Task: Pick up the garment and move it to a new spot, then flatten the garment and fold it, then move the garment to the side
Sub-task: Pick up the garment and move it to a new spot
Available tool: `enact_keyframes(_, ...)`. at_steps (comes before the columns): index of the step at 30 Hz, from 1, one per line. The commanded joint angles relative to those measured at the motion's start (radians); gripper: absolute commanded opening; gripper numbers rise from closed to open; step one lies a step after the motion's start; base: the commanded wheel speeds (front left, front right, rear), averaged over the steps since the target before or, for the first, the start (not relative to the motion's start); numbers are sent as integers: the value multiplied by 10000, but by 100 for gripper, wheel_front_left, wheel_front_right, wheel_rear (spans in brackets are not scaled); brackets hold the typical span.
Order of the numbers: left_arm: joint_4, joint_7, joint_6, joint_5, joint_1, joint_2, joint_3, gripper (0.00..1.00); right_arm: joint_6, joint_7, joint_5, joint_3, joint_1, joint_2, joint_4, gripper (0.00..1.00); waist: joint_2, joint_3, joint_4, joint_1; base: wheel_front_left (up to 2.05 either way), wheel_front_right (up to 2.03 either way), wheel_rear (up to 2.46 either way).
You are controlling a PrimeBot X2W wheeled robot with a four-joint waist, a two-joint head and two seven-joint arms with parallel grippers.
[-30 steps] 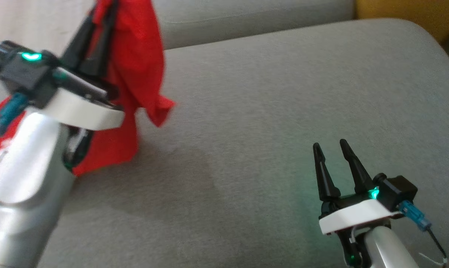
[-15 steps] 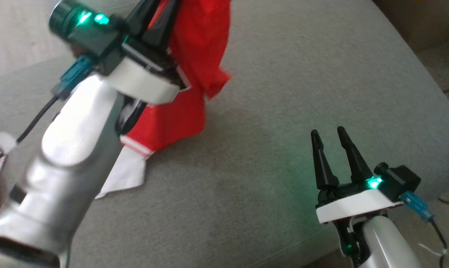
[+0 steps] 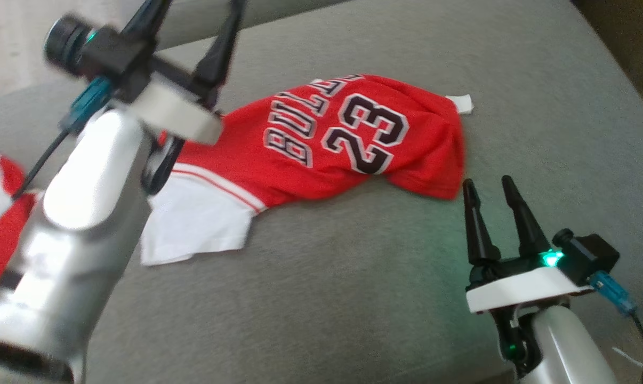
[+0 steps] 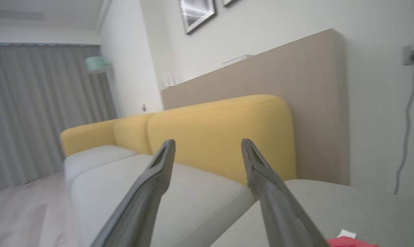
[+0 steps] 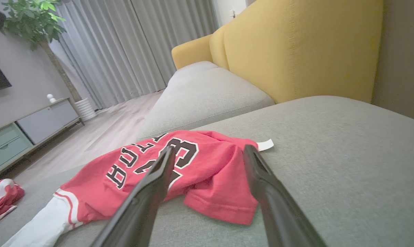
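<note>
The garment (image 3: 327, 144) is a red jersey with a black-and-white number and lettering and a white sleeve (image 3: 193, 224). It lies loosely spread on the grey cushion (image 3: 353, 298), with a rumpled right edge. My left gripper (image 3: 191, 21) hangs open above the garment's left end with nothing between its fingers; in the left wrist view it (image 4: 208, 144) points at the yellow sofa back, with a corner of the garment (image 4: 351, 243) at the bottom edge. My right gripper (image 3: 487, 184) stands open just right of the garment's hem, and the garment (image 5: 210, 178) lies beyond its fingertips (image 5: 209, 149).
A second red and white cloth (image 3: 1, 213) lies bunched at the cushion's far left. A yellow sofa back (image 5: 296, 44) rises behind the cushion, with another grey seat (image 5: 207, 92) beside it. The cushion's edge drops off at the right of the head view.
My left gripper has opened and let go of the garment, which has dropped from hanging to lying spread on the cushion. The head camera has shifted. The right gripper stays open.
</note>
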Motion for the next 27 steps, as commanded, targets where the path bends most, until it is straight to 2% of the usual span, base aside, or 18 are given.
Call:
enact_keyframes(1, -266, -90, 168, -101, 218, 479, 575, 100, -7, -109, -161, 72, -171, -50, -292, 100, 0, -340, 705, -1, 0, 0, 0)
enact_keyframes(7, -1213, -121, 518, -410, 2601, 685, 1503, 100, -7, -109, -574, -402, 141, -50, -163, 100, 0, -977, 1849, -1, 0, 0, 0)
enact_keyframes(8, -1213, -121, 518, -410, 2601, 685, 1503, 100, -7, -109, -574, -402, 141, -50, -163, 100, 0, -977, 1849, -1, 0, 0, 0)
enact_keyframes(10, -1697, -122, 640, -424, 3616, 631, 1850, 100, -7, -109, -705, -505, 263, -50, -119, 100, 0, -1200, 2135, -1, 0, 0, 0)
enact_keyframes(14, -2699, -124, 752, -229, 5684, 219, 2343, 100, -7, -109, -848, -686, 487, -50, -109, 100, 0, -1551, 2536, -1, 0, 0, 0)
enact_keyframes(19, -3544, -124, 924, 390, 7689, -610, 2937, 100, -7, -109, -927, -819, 741, -50, -147, 100, 0, -1811, 2792, -1, 0, 0, 0)
enact_keyframes(24, -3868, -125, 782, 1016, 8657, -1419, 3453, 100, -7, -109, -987, -813, 865, -50, -144, 100, 0, -1852, 2897, -1, 0, 0, 0)
enact_keyframes(27, -3868, -125, 553, 1372, 8762, -1660, 3652, 100, -7, -109, -1034, -802, 881, -50, -137, 100, 0, -1827, 2948, -1, 0, 0, 0)
